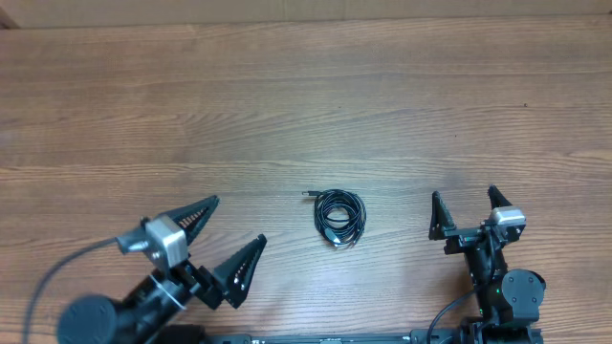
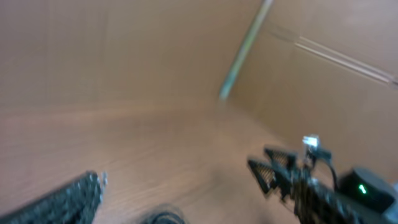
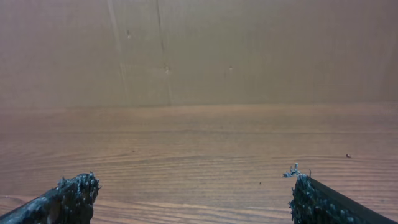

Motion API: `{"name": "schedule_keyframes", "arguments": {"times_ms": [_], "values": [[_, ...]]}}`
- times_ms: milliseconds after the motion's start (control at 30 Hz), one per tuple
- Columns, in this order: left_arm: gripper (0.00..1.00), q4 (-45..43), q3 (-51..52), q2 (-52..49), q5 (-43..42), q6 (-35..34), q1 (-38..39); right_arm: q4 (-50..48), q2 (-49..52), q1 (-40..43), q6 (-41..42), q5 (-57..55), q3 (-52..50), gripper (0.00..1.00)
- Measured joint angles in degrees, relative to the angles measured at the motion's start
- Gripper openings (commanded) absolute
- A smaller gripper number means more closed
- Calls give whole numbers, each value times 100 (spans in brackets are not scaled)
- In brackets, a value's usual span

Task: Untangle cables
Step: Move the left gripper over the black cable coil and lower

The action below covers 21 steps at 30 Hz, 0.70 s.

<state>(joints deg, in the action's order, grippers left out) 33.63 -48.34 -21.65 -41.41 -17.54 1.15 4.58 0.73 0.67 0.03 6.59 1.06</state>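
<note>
The cables [image 1: 339, 216] are thin black cords wound into one small coil on the wooden table, with a small plug end sticking out at its upper left. My left gripper [image 1: 237, 222] is open and empty, to the left of the coil. My right gripper [image 1: 467, 198] is open and empty, to the right of the coil. In the blurred left wrist view the top of the coil [image 2: 166, 218] shows at the bottom edge, with both left fingers visible. The right wrist view shows the open right gripper [image 3: 193, 190] over bare wood; the coil is out of view there.
The wooden table [image 1: 306, 105] stretches far behind the coil. A brown cardboard wall [image 3: 199, 50] stands along the table's far edge. The right arm [image 2: 317, 183] shows in the left wrist view.
</note>
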Motion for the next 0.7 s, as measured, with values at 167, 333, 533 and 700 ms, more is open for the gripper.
{"name": "schedule_keyframes", "arguments": {"times_ms": [167,333,533,700], "values": [[100,2529,-1893,-1606,61,599,0,-2,0,0,-2,2,0,100],[100,3182,-2396,-2800,-581,745,0,-4,0,0,0,0,0,100],[100,3696,-2400,-3681,-511,560,411,0,0,-2,0,0,0,100],[100,3797,-2400,-4065,925,-247,1836,-2,0,0,0,2,0,100]]}}
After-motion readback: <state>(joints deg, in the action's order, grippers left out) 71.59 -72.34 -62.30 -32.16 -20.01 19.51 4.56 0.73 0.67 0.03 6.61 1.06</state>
